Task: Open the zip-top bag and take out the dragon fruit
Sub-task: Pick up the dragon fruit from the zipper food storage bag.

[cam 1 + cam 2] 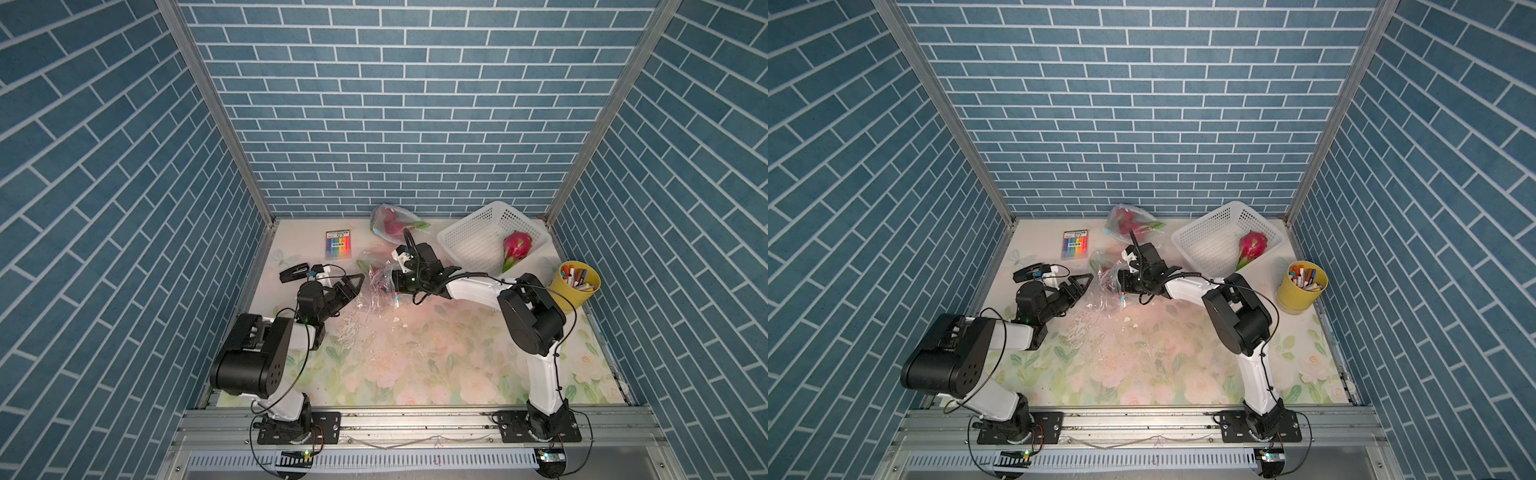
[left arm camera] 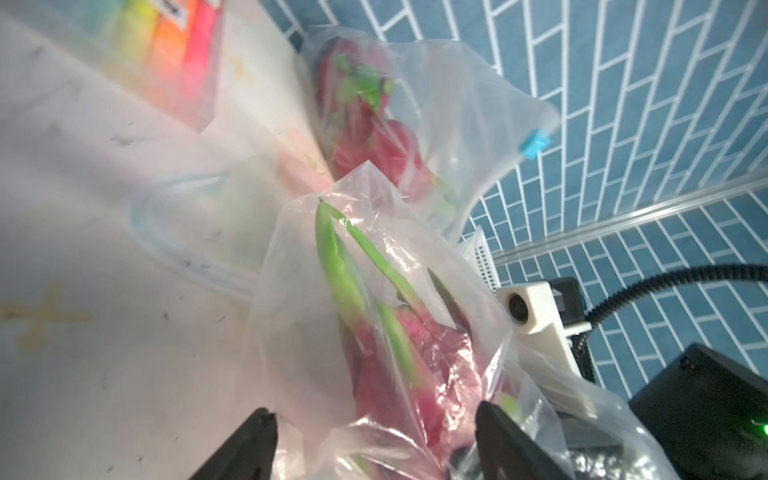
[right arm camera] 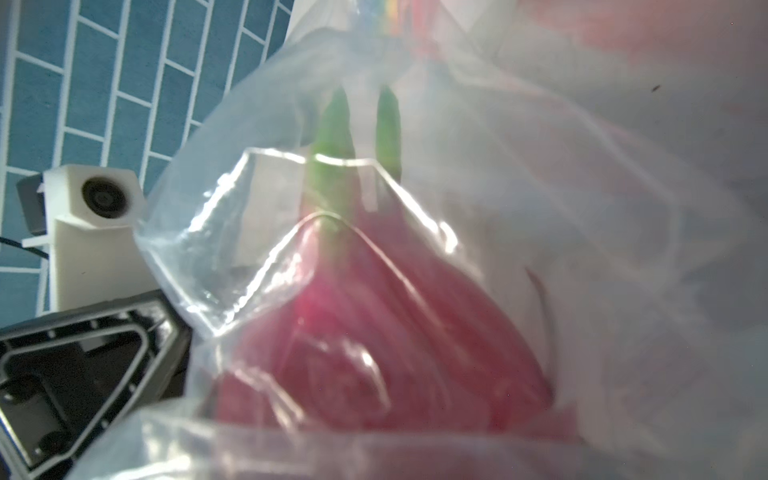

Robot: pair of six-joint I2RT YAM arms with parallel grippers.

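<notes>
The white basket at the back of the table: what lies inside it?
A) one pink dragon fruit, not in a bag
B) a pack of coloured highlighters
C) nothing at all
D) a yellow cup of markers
A: in both top views a single dragon fruit with no bag around it lies inside the white basket, close to one of its walls.

Looked steeply down from high up in both top views, toward the back wall (image 1: 395,124), sharing the whole tabletop (image 1: 415,374) around the clear bag (image 1: 374,291). Sat close against that bag from opposite sides in the wrist views, catching the right wrist camera (image 2: 525,309) and the left wrist camera (image 3: 99,199).
</notes>
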